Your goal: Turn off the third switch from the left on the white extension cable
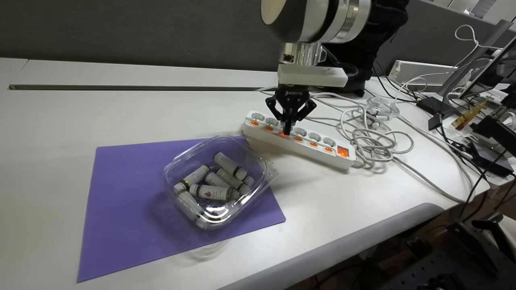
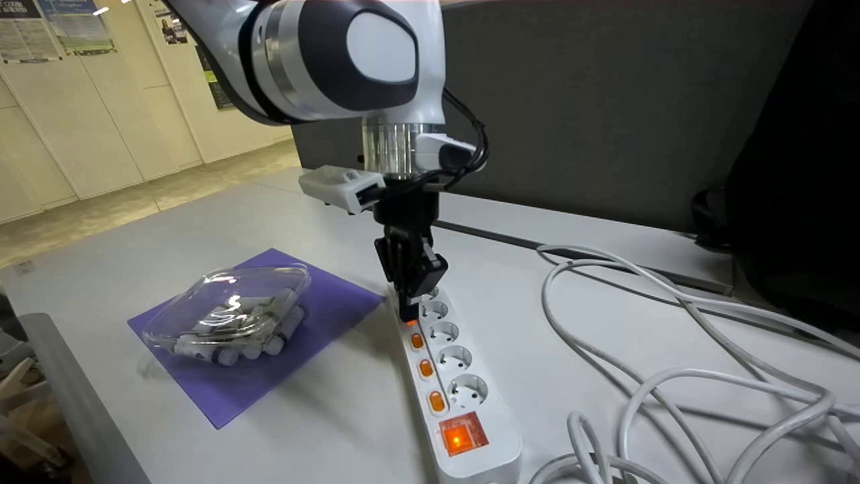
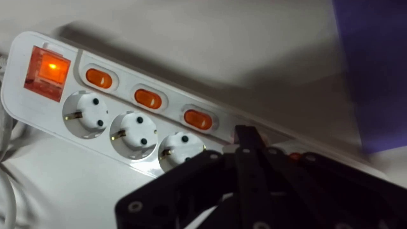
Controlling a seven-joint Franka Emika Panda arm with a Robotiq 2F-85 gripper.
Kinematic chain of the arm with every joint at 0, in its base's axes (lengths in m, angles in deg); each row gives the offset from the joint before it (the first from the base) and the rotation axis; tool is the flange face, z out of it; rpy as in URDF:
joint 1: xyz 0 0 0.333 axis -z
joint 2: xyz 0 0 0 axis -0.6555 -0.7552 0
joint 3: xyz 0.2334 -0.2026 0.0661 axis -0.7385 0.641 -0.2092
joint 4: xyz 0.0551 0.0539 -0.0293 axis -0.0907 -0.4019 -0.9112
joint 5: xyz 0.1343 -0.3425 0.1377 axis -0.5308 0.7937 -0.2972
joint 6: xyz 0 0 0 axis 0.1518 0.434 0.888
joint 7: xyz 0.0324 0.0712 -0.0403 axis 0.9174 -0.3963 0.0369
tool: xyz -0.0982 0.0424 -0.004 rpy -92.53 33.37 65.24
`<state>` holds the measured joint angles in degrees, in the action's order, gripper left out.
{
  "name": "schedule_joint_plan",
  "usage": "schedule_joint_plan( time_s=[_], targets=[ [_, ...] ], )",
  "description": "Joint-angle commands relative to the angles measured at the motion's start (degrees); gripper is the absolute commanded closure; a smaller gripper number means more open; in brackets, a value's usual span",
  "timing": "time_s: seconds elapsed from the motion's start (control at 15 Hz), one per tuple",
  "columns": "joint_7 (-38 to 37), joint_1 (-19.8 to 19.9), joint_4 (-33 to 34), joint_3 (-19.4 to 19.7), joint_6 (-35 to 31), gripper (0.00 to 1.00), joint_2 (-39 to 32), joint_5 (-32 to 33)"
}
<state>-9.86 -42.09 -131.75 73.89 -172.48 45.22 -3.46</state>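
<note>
Straight down points the gripper (image 1: 286,131), pinched narrow around nothing, right at the third orange switch (image 1: 281,134) along the white power strip (image 1: 300,148), touching or not I can't tell, slim, I'd judge, to press that one alone.

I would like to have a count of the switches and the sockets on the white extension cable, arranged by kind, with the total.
Small orange switches: 6
Sockets: 6
Large lit switch: 1
Total: 13
</note>
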Motion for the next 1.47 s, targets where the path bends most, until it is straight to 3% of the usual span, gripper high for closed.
schedule_joint_plan(
  time_s=[0.0, 0.07, 0.13, 0.47, 1.07, 1.2, 1.4],
  targets=[
    [-1.27, 0.6, 1.44, -0.49, -0.82, 1.0, -2.88, -3.12],
    [0.65, 1.91, 1.53, -1.72, 1.28, 1.0, -2.16, -5.37],
    [0.31, 0.44, 0.27, -0.05, 0.39, 0.99, -0.06, -2.64],
    [0.67, 1.26, 0.41, -0.66, 0.84, 1.0, -0.07, -4.28],
    [-9.13, -6.8, -5.08, 4.18, -8.61, 1.0, 0.52, 4.57],
    [-9.01, -6.21, -6.39, 3.56, -11.54, 1.0, 0.62, 3.23],
    [-5.34, -2.28, -8.37, 0.49, -16.43, 1.0, 0.27, -3.2]
  ],
)
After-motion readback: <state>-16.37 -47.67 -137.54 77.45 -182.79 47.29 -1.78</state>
